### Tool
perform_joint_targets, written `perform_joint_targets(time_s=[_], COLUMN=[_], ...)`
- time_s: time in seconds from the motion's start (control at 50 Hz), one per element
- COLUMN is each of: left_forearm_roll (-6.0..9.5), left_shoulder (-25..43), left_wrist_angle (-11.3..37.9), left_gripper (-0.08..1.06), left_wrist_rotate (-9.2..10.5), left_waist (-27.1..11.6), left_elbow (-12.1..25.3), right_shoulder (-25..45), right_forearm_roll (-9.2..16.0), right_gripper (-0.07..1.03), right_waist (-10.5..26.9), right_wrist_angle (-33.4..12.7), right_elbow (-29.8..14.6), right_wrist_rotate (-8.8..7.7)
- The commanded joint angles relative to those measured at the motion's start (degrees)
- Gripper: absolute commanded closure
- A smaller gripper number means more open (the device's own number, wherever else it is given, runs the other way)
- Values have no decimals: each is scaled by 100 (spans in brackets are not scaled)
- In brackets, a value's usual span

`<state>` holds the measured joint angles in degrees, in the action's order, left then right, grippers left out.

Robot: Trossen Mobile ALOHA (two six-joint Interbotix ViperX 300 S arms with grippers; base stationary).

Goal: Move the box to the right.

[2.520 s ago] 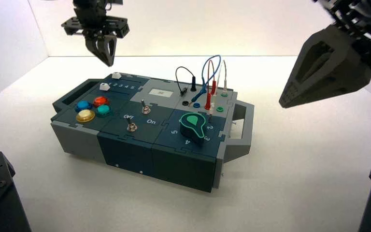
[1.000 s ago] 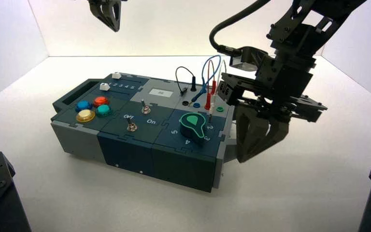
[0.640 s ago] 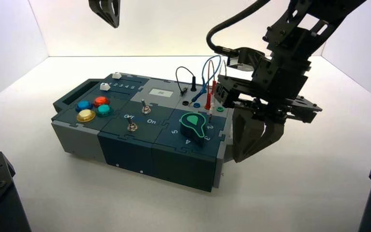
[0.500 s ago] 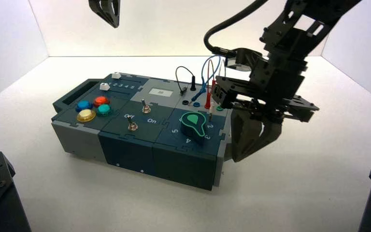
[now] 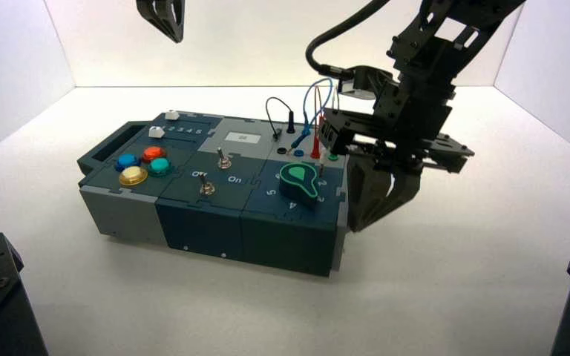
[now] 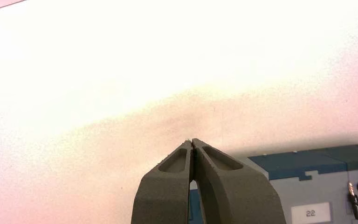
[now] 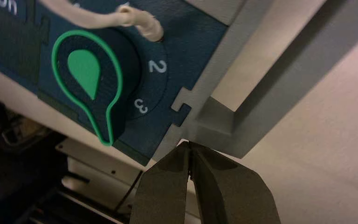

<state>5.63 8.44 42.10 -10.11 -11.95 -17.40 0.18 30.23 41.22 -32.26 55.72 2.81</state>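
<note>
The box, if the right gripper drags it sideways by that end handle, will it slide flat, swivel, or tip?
The box is long, low and flat-based, so it probably slides rather than tips. The shut right gripper touches the grey handle at one corner, so the box may swivel. The plugged-in wires look floppy and should simply sway.

The right arm's dark grey, wedge-shaped plastic gripper [image 5: 367,215] hangs low with its fingers pointing down, carried on a black jointed wrist that reaches in from the upper right with a thick black cable looping over it. Its two fingers are pressed together so that the tips meet [image 7: 189,145]. The left arm's matching dark grey gripper [image 5: 169,33] is held high at the far back, pointing down, with its two fingertips likewise closed against each other [image 6: 192,142].
</note>
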Motion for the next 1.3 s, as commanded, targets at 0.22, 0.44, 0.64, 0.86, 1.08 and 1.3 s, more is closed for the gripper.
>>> perform_joint_targets(time_s=[0.22,0.44,0.64,0.86,1.08,1.3], left_forearm_roll=[0,-9,-9,-18,-18,-18], left_shoulder=[-132,-9,53,9,-35,-185], left_wrist_angle=[-26,-26,-18,62,70,158], left_gripper=[101,101,101,101,101,101], left_wrist_rotate=[-35,-44,-53,-53,-44,-53], left_waist=[53,105,220,369,448,466], left_elbow=[105,229,325,334,334,316], right_shoulder=[53,220,272,-88,-1028,-1512], right_forearm_roll=[-281,-360,-378,-202,-105,-229], right_gripper=[98,98,98,98,98,98], right_waist=[-492,-492,-492,-325,-334,-369], right_wrist_angle=[167,211,185,88,-70,-255], right_elbow=[-281,-404,-545,-308,-123,-431], right_wrist_rotate=[-18,-18,-18,9,70,79])
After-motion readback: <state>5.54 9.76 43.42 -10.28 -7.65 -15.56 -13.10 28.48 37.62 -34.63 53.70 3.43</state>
